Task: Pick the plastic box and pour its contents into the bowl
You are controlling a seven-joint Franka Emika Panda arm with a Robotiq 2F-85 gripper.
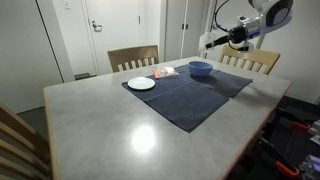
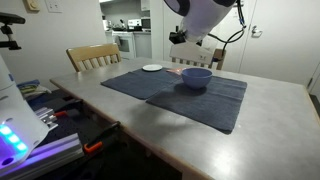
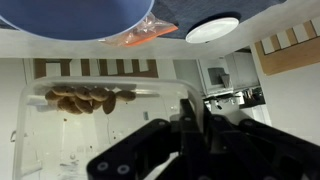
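Observation:
My gripper (image 3: 186,118) is shut on the rim of the clear plastic box (image 3: 90,115), which holds several brown pieces (image 3: 85,100) gathered against one wall. The deep-blue bowl (image 3: 70,18) fills the top left of the wrist view. In both exterior views the gripper (image 1: 208,42) (image 2: 178,38) hangs in the air a little above the bowl (image 1: 200,68) (image 2: 195,77), toward the table's far side. The box itself is hard to make out in the exterior views.
The bowl stands on a dark blue cloth mat (image 1: 190,95) (image 2: 190,98) on a grey table (image 1: 100,120). A white plate (image 1: 141,84) (image 3: 212,28) and an orange-and-white packet (image 1: 163,72) (image 3: 140,35) lie nearby. Wooden chairs (image 1: 133,57) (image 2: 92,56) stand round the table.

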